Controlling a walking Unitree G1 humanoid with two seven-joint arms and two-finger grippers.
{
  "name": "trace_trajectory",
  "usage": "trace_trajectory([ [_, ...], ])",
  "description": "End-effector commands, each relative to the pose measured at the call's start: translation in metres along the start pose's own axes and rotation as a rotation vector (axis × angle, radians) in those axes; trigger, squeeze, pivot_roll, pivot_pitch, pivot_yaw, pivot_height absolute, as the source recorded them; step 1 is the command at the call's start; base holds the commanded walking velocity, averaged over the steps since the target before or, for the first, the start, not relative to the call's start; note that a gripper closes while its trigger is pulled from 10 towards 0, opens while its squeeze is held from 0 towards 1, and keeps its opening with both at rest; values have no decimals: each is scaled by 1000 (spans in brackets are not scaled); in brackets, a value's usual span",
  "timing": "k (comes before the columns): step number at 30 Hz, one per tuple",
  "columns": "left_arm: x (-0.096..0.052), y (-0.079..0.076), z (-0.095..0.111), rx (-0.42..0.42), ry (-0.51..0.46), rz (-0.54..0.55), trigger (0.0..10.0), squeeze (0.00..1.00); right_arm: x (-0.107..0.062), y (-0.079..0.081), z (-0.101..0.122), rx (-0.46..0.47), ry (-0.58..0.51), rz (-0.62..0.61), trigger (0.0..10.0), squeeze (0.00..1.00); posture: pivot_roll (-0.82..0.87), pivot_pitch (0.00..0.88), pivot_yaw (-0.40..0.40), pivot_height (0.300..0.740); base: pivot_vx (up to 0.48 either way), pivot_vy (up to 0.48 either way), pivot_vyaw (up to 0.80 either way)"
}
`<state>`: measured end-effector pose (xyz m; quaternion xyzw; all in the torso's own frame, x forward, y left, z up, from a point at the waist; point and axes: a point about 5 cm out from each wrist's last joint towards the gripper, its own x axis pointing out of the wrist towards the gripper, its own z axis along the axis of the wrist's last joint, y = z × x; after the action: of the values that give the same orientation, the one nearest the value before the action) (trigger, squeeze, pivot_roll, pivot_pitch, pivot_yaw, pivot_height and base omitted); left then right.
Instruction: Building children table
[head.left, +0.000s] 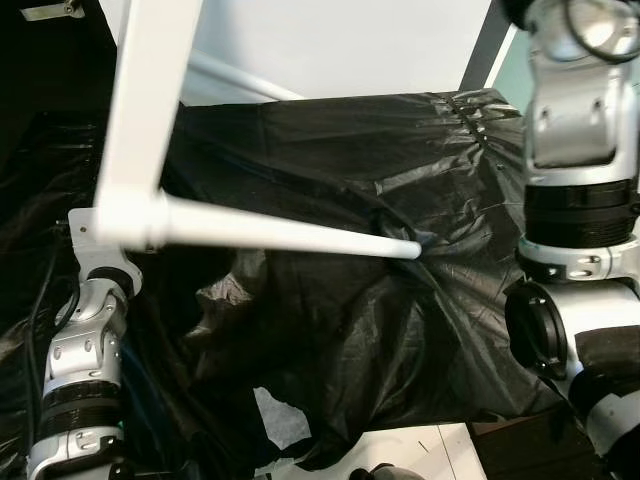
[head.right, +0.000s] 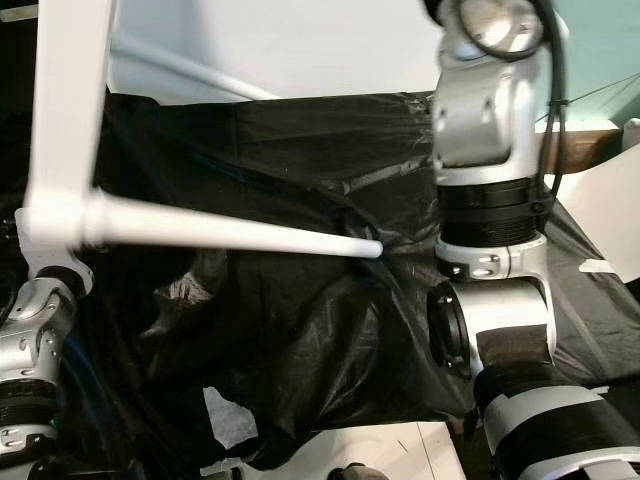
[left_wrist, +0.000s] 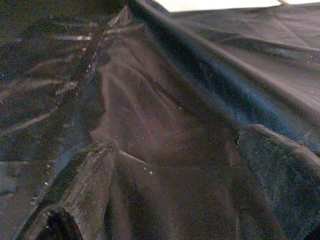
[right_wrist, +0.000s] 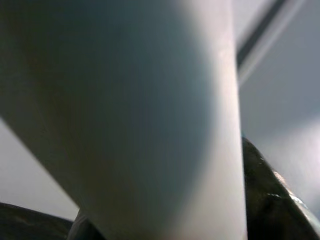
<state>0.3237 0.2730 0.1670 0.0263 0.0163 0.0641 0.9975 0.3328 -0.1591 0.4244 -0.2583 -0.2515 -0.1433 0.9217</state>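
A white table frame is held up in the air in front of the robot. It has a wide flat bar that runs up and down. A round white leg sticks out sideways from the bottom of that bar. The thin tip of the leg points at the robot's right arm.

Behind and under the frame lies a big, crinkly black plastic sheet. A bit of white floor peeks out at the bottom edge.

The left arm reaches up under the corner where the bar and the leg meet.

In the left wrist view, the left gripper has its 2 black fingers wide apart over the black sheet, with nothing between them.

In the right wrist view, a fat white bar sits very close, with a black finger right against it. I cannot tell if the right fingers are clamped on it.
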Motion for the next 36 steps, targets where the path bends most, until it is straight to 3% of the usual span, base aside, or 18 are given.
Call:
trace_trajectory([
  [1, 1, -4, -2, 4, 0, -12, 10000, 0, -3, -39, 10, 156, -12, -184, 0, 0, -69, 66, -7, 740, 0, 0, 0],
  [3, 2, -5, -2, 2, -1, -15, 10000, 0, -7, -47, 5, 160, 2, -231, 0, 0, -69, 66, -7, 740, 0, 0, 0],
  [6, 3, -6, -2, -1, -4, -18, 10000, 0, -19, -46, -6, 165, 6, -256, 0, 0, -71, 77, -10, 740, 0, 0, 0],
  [7, 2, -7, -4, -3, 0, -21, 10000, 0, -33, -37, -24, 193, 50, -253, 0, 0, -72, 85, -8, 740, 0, 0, 0],
  [8, 2, -7, -4, -3, 0, -21, 10000, 0, -33, -37, -24, 193, 50, -253, 0, 0, -72, 85, -8, 740, 0, 0, 0],
  [14, 3, -9, -4, 2, 6, -36, 10000, 0, -95, -4, -92, 412, 144, -195, 0, 0, -69, 113, 11, 740, 0, 0, 0],
  [16, 4, -11, -4, 6, 7, -51, 10000, 0, -104, 1, -110, 480, 203, -183, 0, 0, -72, 118, 19, 740, 0, 0, 0],
  [24, 3, -13, -4, 11, 9, -70, 10000, 0, -125, 15, -134, 537, 258, -158, 0, 0, -59, 122, 30, 740, 0, 0, 0],
  [25, 3, -13, -3, 15, 6, -77, 10000, 0, -129, 20, -141, 537, 276, -136, 10000, 0, -55, 122, 33, 740, 0, 0, 0],
  [28, 2, -12, 0, 38, 0, -88, 10000, 0, -134, 26, -146, 536, 254, -87, 10000, 16, -47, 122, 35, 740, 0, 0, 0],
  [29, 2, -10, 1, 39, -1, -81, 10000, 0, -134, 29, -143, 547, 218, -62, 10000, 1000, -35, 124, 37, 740, 0, 0, 0],
  [32, 0, -6, 1, 48, 1, -74, 10000, 0, -137, 32, -140, 557, 169, -21, 10000, 1000, -25, 125, 35, 740, 0, 0, 0],
  [34, -4, -3, 0, 56, 3, -76, 10000, 0, -150, 33, -143, 562, 157, 0, 10000, 1000, -16, 126, 36, 740, 0, 0, 0],
  [35, -7, -1, 0, 68, 6, -80, 10000, 0, -163, 33, -147, 557, 148, 9, 10000, 384, -10, 126, 39, 740, 0, 0, 0],
  [36, -7, 1, 0, 74, 8, -78, 10000, 0, -171, 32, -150, 559, 160, 12, 10000, 0, -9, 125, 40, 740, 0, 0, 0],
])
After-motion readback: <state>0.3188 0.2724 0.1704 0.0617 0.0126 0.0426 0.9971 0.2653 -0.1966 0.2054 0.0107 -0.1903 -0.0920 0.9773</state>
